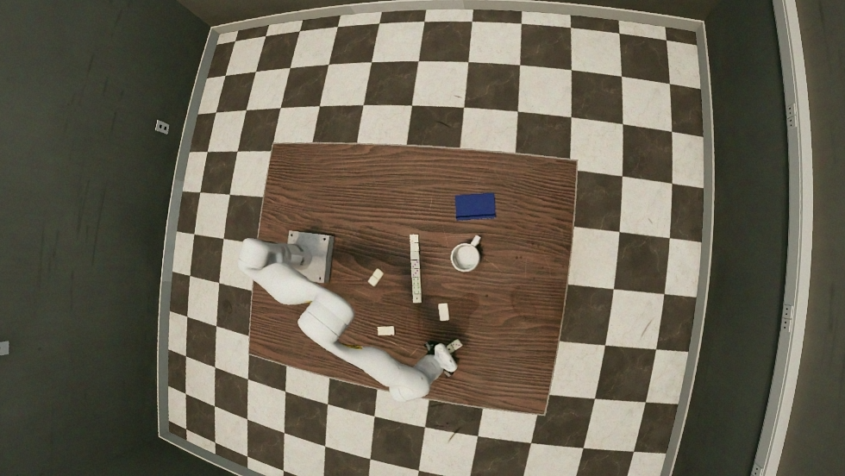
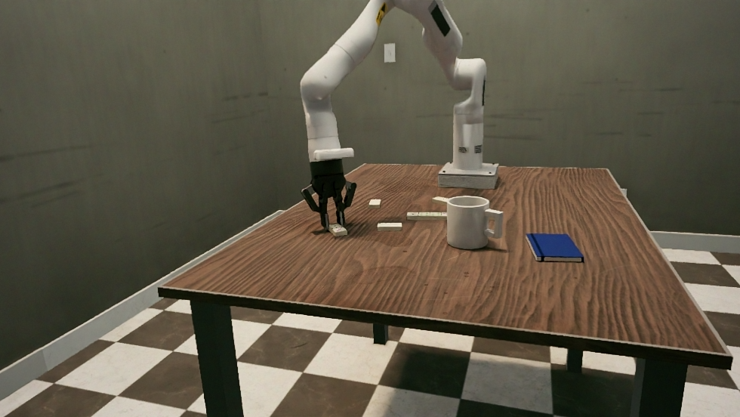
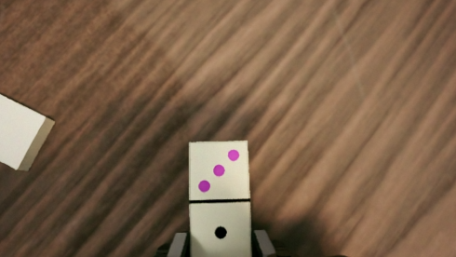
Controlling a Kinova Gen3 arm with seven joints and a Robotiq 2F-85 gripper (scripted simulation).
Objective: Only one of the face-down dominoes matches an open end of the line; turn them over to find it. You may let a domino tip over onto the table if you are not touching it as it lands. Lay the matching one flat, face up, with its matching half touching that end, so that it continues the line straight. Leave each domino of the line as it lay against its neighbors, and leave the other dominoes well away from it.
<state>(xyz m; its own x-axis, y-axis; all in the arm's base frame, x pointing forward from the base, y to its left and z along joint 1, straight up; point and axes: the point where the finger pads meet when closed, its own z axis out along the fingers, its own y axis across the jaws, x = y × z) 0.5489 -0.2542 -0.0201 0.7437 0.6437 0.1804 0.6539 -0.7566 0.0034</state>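
Note:
My gripper point(image 2: 332, 225) point(image 3: 221, 244) is shut on the long sides of a face-up domino point(image 1: 454, 344) point(image 2: 337, 230) point(image 3: 209, 154), low at the table. Its outer half shows three magenta pips, the half by the fingers one black pip. The line of dominoes point(image 1: 416, 284) point(image 2: 421, 215) runs straight; its end nearer the gripper seems to show one pip, its far end looks blank. One face-down domino point(image 1: 444, 312) point(image 2: 389, 226) point(image 3: 19, 135) lies between gripper and line, another point(image 1: 385, 330) point(image 2: 374, 203) nearer the arm. A domino point(image 1: 376, 277) by the base shows a dividing line; its pips are unreadable.
A white mug point(image 1: 465, 257) point(image 2: 467, 222) stands beyond the line, on the side away from the robot base. A blue notebook point(image 1: 475, 205) point(image 2: 555, 247) lies farther along the table. The arm passes over the table edge beside the gripper.

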